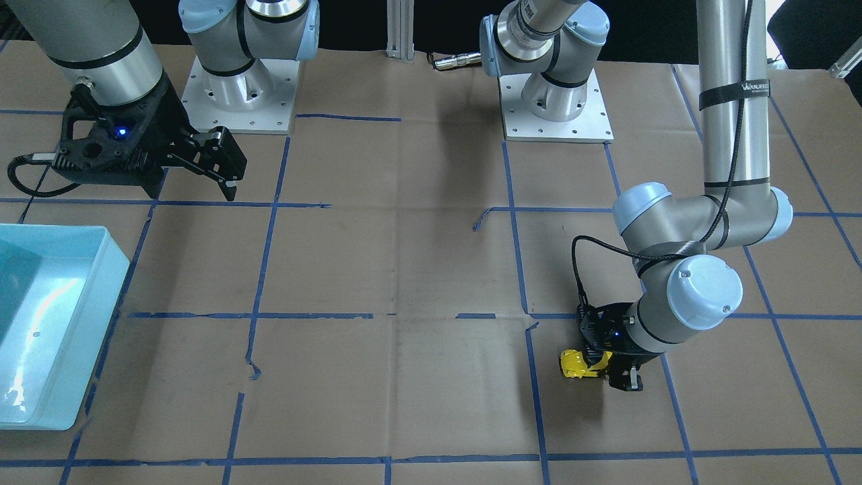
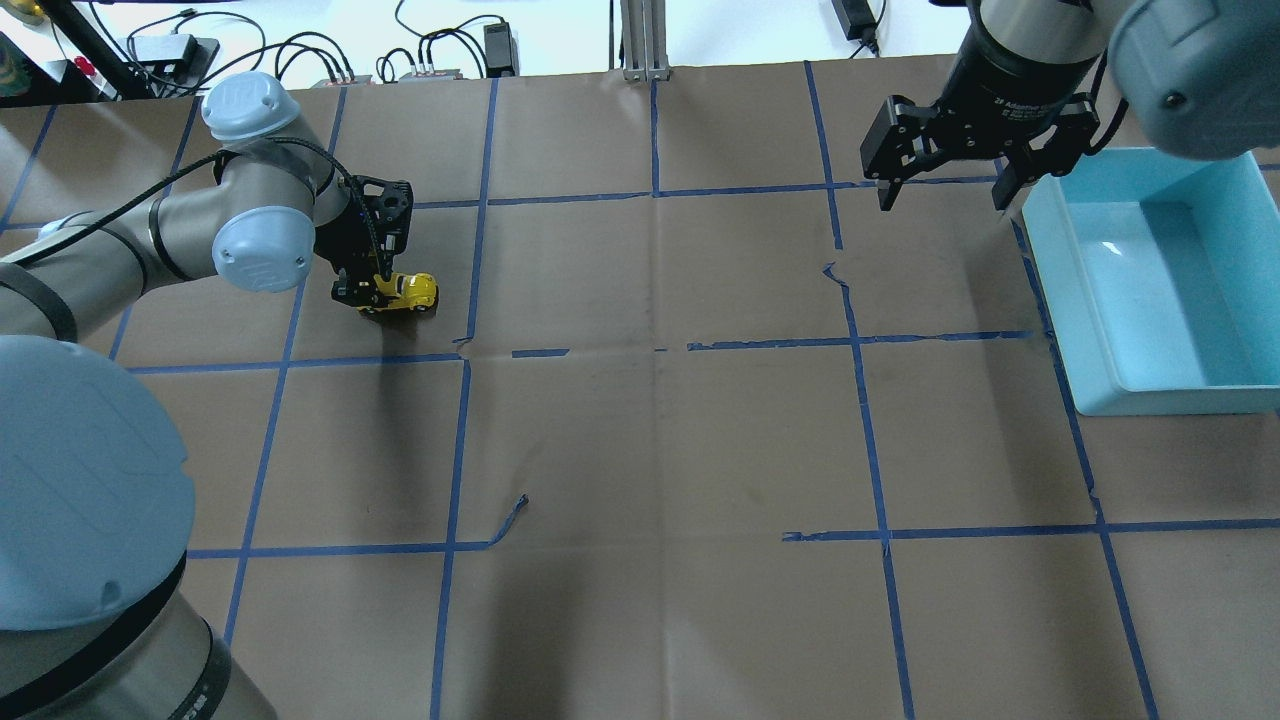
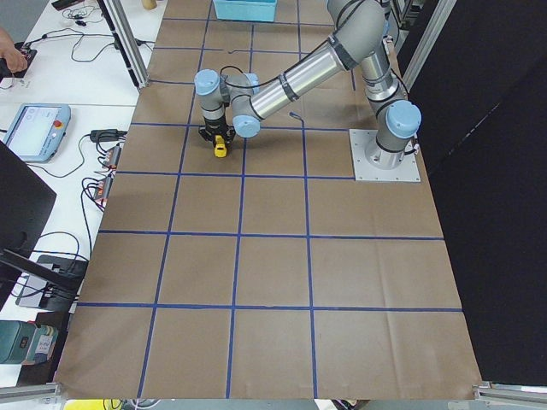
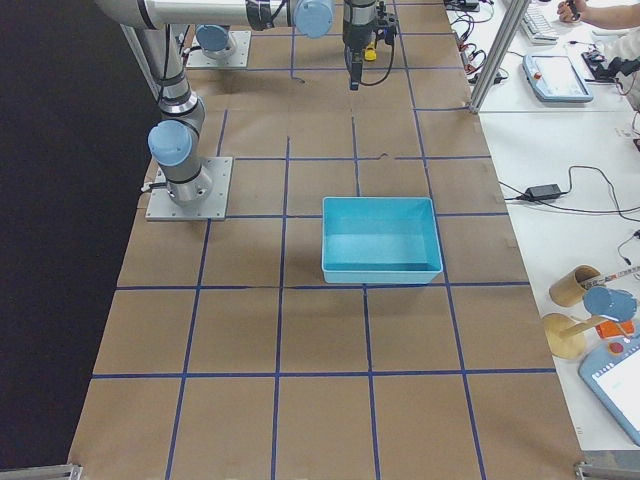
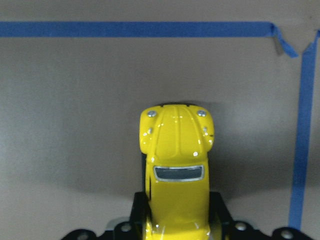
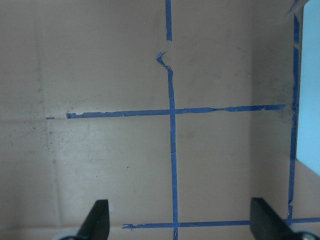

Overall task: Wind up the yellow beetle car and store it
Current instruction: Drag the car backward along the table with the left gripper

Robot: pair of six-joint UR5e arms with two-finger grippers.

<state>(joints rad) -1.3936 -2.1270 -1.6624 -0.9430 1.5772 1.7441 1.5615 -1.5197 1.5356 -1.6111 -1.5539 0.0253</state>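
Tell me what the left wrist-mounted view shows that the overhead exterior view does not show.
Only the wrist view shows the rounded nose, small lights and window of the small glossy yellow beetle car, with black fingers against both sides. Only the overhead view shows the open right gripper and the light blue plastic bin. Both show the car, the left gripper holding it, and brown paper with blue tape lines.

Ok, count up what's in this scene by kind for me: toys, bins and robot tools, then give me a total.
Toy cars: 1, the yellow beetle car, gripped by the left tool
Bins: 1, the light blue bin
Tools: 2, the left tool and the right tool, which is open
Total: 4
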